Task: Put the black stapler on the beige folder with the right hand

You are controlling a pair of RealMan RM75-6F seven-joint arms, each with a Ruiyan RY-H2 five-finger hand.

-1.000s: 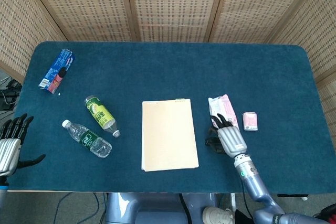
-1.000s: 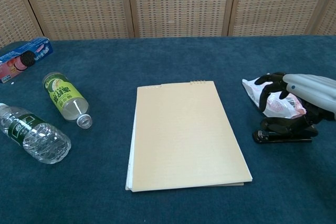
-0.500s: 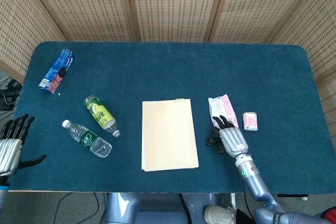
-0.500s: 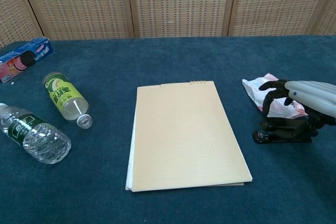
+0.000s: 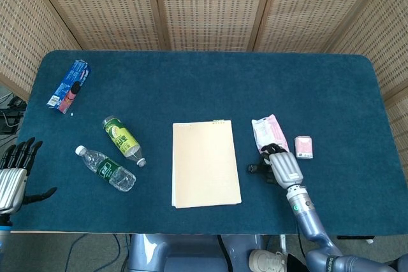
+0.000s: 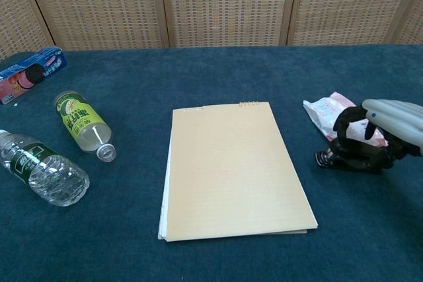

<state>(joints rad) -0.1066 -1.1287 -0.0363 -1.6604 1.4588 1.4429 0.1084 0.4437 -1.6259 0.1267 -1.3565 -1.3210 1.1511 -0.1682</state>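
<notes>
My right hand [image 6: 385,125] sits at the right side of the table [image 5: 191,87], its dark fingers [image 6: 348,121] curled down over the black stapler [image 6: 345,158] and wrapped around its top, so I have it gripped. From the chest view the stapler looks tipped, its front end pointing toward the folder [image 6: 232,170] and its body mostly covered by my fingers; I cannot tell whether its base is touching the cloth or is just off it. In the head view the same hand [image 5: 284,167] hides nearly all of the stapler [image 5: 255,169], with only a dark tip poking out to the left. The stapler is near the folder's right edge but apart from it, and not on it. The beige folder [image 5: 205,164] lies flat in the middle of the table. Just behind my hand is a white and pink packet [image 6: 327,113], touching or nearly touching my fingers, and to its right a small pink box [image 5: 303,147]. My left hand [image 5: 13,176] hangs off the table's left edge, fingers straight and slightly spread, holding nothing. On the left lie a green bottle [image 6: 82,125], a clear bottle [image 6: 41,169] and a blue biscuit pack [image 6: 30,72]
</notes>
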